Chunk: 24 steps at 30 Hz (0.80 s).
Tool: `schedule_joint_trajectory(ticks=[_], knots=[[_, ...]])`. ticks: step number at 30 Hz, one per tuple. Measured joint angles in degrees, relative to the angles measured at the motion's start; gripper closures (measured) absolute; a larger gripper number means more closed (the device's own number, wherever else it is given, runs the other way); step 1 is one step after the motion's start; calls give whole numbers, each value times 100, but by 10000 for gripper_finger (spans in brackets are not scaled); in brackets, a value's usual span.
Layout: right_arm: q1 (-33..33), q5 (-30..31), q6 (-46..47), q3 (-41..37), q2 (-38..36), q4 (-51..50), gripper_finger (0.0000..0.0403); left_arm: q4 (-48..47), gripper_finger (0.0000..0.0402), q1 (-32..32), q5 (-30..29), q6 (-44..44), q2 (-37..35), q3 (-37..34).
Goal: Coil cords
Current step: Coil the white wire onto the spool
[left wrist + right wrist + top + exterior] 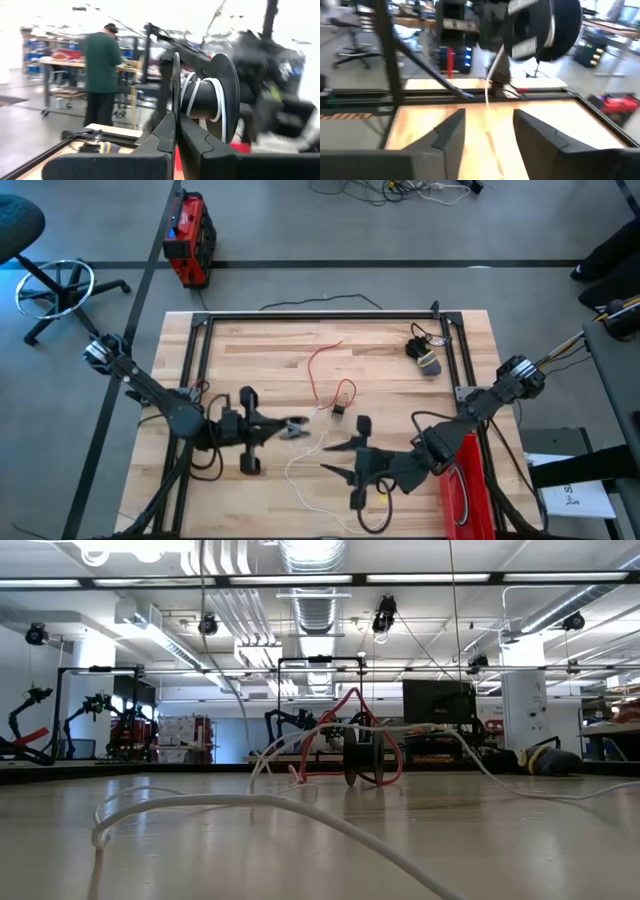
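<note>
left gripper (176, 131) pinches spool (202, 97) (white cord (219, 107) wound)

You have a white cord (300, 476) wound on a black spool (207, 100), a red cord (325, 370) (dark plug), the red one on the pale wood-grain counter (250, 360).
</note>
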Motion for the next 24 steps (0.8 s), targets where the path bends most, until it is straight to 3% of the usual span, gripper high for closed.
schedule_joint_trajectory(ticks=[5,14,24], knots=[[-267,163,505,-31,592,242,213,880,401,15,-544,-77,-188,-497],[-841,269,-100,341,2021,2578,214,1343,401,17,-772,-116,-164,-805],[-1128,279,-67,1163,2552,2452,249,1339,401,17,-768,-108,-164,-808]])
